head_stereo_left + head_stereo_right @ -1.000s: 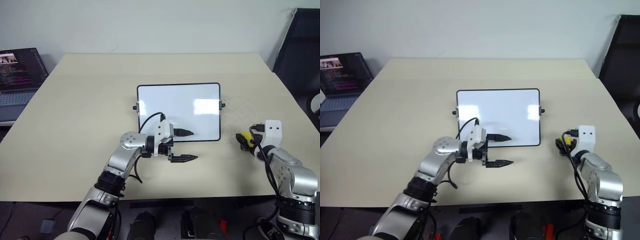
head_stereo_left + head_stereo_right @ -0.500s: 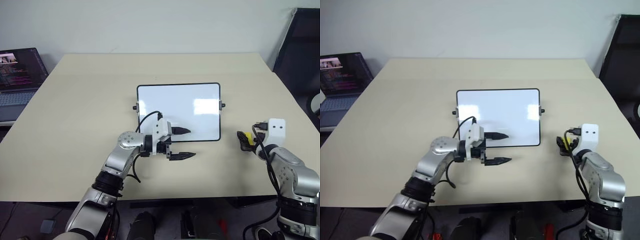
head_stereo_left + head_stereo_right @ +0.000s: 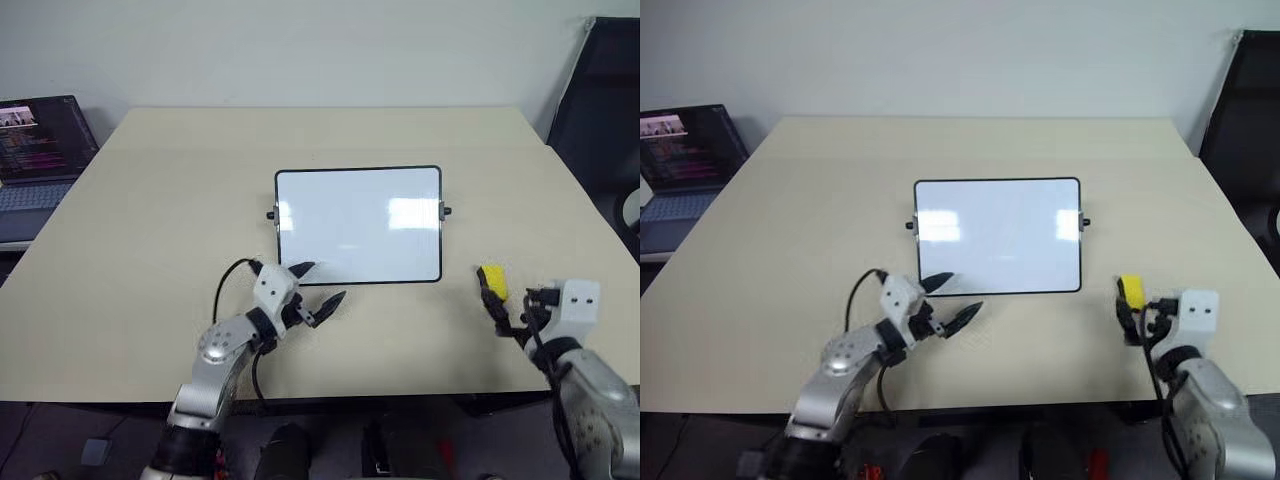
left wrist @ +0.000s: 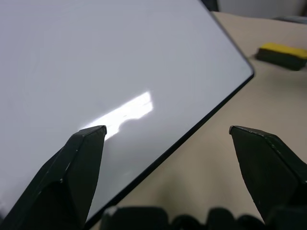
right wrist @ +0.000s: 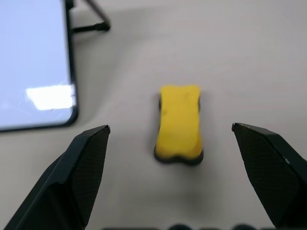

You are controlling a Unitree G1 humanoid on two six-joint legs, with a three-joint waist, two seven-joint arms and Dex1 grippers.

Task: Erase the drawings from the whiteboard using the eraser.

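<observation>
The whiteboard (image 3: 358, 225) is propped on a stand in the middle of the table, black-framed with a knob on each short side. Its white surface looks blank apart from glare; no drawings are in view. The yellow eraser (image 3: 491, 281), dark underneath, rests on the table just right of the board's near right corner. My left gripper (image 3: 320, 284) hovers open at the board's near left corner, one finger over the frame. My right gripper (image 3: 508, 318) is open and empty, just short of the eraser (image 5: 180, 122), which lies free on the table in line with the gap between its fingers.
An open laptop (image 3: 40, 140) sits off the table's left side. A black chair (image 3: 600, 90) stands at the far right. The table's front edge (image 3: 380, 398) runs just below both grippers.
Both arms have drawn back toward the table's front edge. The left gripper swung left to the board's near left corner. The right gripper backed away from the eraser, leaving it in plain sight.
</observation>
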